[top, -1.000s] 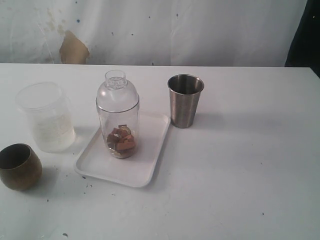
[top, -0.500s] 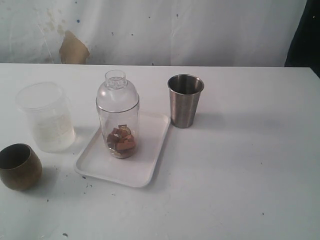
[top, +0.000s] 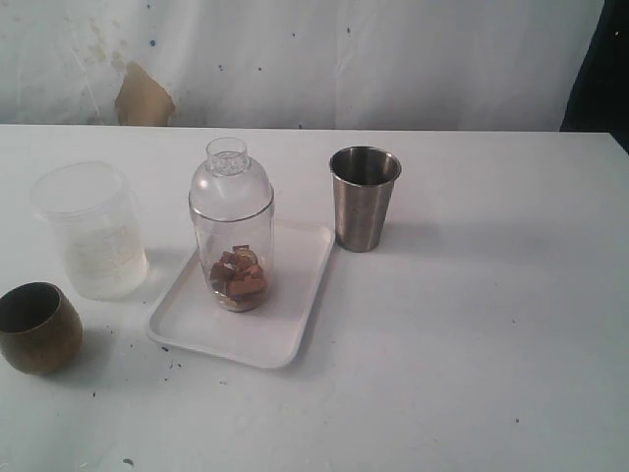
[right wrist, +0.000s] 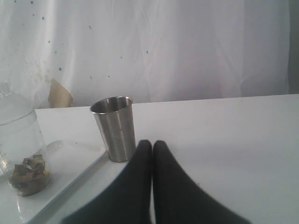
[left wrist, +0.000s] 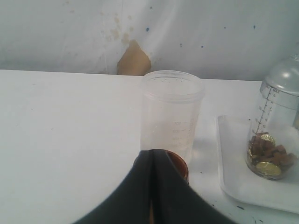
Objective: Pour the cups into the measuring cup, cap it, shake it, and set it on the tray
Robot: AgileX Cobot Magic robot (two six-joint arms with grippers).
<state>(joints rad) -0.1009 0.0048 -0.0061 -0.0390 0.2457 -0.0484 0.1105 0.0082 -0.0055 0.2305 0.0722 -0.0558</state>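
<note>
Nothing moved. Left hand (left wrist: 152, 156) and right hand (right wrist: 152, 145) were closed, empty. Measuring cup (top: 232, 236) on tray (top: 285, 339) seemed light, slick; grasp mid-body.

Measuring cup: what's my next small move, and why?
Probably none; the job looks done. The measuring cup stands upright on the tray, dome lid on, brown pieces inside. The left tool and right tool are shut, holding nothing.

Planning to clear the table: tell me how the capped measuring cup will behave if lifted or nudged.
The measuring cup is tall and narrow, so a high push would probably tip it; the pieces low inside should steady it somewhat. Its smooth plastic likely slips.
</note>
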